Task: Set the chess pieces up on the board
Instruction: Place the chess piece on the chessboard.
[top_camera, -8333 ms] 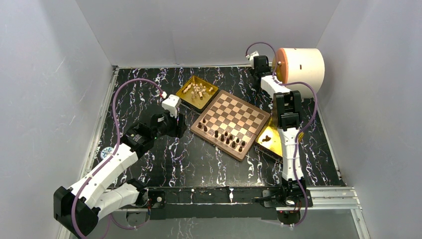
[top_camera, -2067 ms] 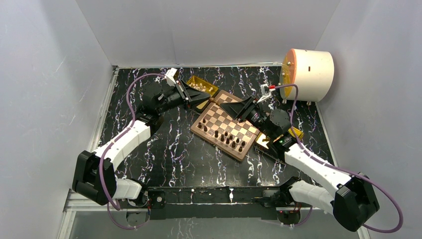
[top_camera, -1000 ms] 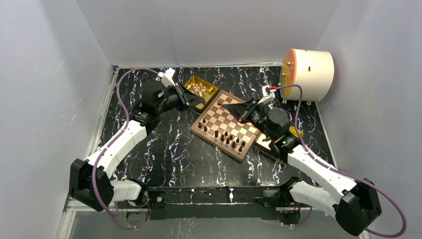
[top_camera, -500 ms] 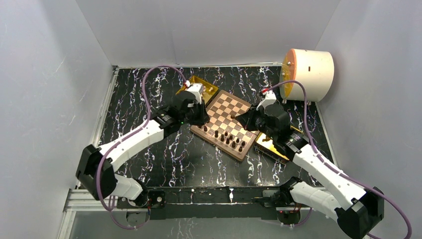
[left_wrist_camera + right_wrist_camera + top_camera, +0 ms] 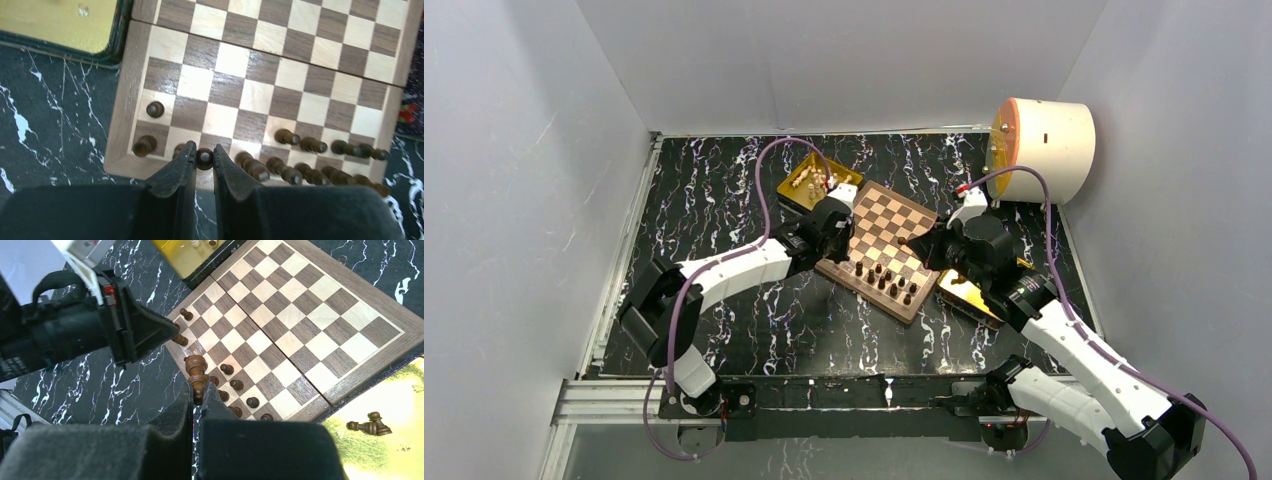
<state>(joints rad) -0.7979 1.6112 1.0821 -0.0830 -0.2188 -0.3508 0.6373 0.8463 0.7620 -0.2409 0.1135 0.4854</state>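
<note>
On the black marbled worktop point(image 5: 724, 190) the board point(image 5: 894, 215) sits turned corner-on to the arms, a little right of the middle; both arms reach in over it from opposite sides. The left jaws are clenched on a small dark piece point(image 5: 204, 156), which shows between the two black fingertips point(image 5: 186, 156) in the left wrist view; it is over the row nearest the board's edge, close to a corner, and whether it stands on its square or hangs just above cannot be told. Beside it two dark pieces stand apart, one on the corner square point(image 5: 144, 145) and one a row further in point(image 5: 155, 108); more dark pieces point(image 5: 285, 136) line the same side of the board. The right jaws are clenched on a tall dark piece point(image 5: 196, 371), which juts out past the fingertips over that same crowded side; the left arm point(image 5: 75, 332) lies just beside it in the right wrist view. A gold tray point(image 5: 789, 192) touching the board's far left edge holds the cream pieces point(image 5: 810, 179); the squares on the far half of the board are bare. A second gold tray point(image 5: 400, 450) lies against the board's right edge; two dark pieces point(image 5: 371, 426) rest in it. A cream drum with an orange face point(image 5: 1036, 135) stands at the far right corner.
</note>
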